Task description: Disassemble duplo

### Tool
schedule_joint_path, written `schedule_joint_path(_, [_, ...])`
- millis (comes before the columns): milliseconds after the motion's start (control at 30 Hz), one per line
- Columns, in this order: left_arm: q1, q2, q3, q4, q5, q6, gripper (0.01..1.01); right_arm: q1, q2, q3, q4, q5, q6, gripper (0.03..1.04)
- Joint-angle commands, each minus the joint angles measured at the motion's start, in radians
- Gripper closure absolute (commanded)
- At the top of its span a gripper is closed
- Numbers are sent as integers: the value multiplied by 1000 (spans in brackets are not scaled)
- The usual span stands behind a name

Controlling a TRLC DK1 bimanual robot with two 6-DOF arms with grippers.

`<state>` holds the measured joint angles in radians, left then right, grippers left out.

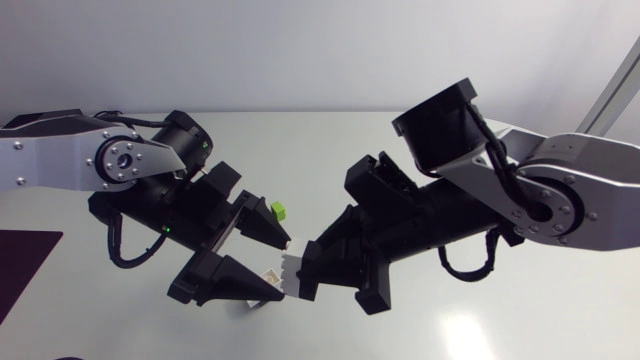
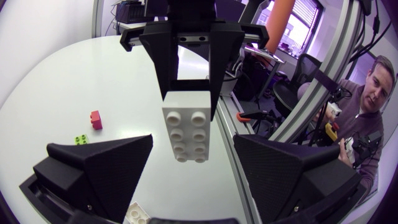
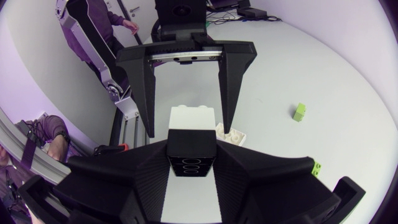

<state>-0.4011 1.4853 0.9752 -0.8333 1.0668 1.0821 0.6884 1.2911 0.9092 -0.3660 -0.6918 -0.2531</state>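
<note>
The black duplo brick (image 2: 188,127) is pinched in the right jaws above the desk's (image 1: 580,310) middle, with the white one joined to it between the spread left jaws and untouched by them. Should these be closed off-centre or pulled askew, the white brick could be twisted loose and dropped. No container is seen.

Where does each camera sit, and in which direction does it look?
Head view: fixed above the table, looking down; both arms show, with the left gripper and right gripper at a white Duplo brick.
Left wrist view: on the left arm's last link, facing the right gripper; its own open fingers show on either side of the brick.
Right wrist view: on the right arm's last link, facing the left gripper; its own fingers are shut on the black brick joined to the white one.
Shared: all three show the white brick.
</note>
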Motion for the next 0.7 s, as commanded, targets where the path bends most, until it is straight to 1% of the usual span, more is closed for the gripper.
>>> schedule_joint_path(0, [-1, 21, 33, -13, 19, 29, 192, 11, -9, 10, 15, -3, 29, 792])
schedule_joint_path(67, [-2, 27, 34, -13, 21, 29, 267, 13, -18, 7, 22, -2, 38, 793])
schedule_joint_path(100, [-4, 29, 36, -13, 21, 27, 321, 17, -21, 3, 22, 0, 40, 793])
schedule_joint_path(233, [-4, 36, 42, -13, 30, 25, 602, 22, -27, -7, 22, 0, 46, 793])
schedule_joint_path(300, [-5, 38, 42, -13, 38, 24, 764, 26, -39, -15, 38, 2, 55, 793])
schedule_joint_path(333, [-7, 41, 42, -13, 41, 22, 789, 30, -47, -18, 41, 2, 60, 793])
schedule_joint_path(467, [-5, 40, 45, -41, 62, 41, 800, 31, -62, -29, 47, 3, 61, 792])
schedule_joint_path(500, [-5, 40, 49, -66, 67, 64, 802, 31, -65, -33, 47, 3, 58, 792])
schedule_joint_path(600, [-2, 43, 68, -182, 84, 177, 811, 31, -78, -49, 48, 3, 46, 792])
schedule_joint_path(667, [8, 44, 79, -233, 90, 233, 813, 31, -84, -58, 45, 0, 41, 790])
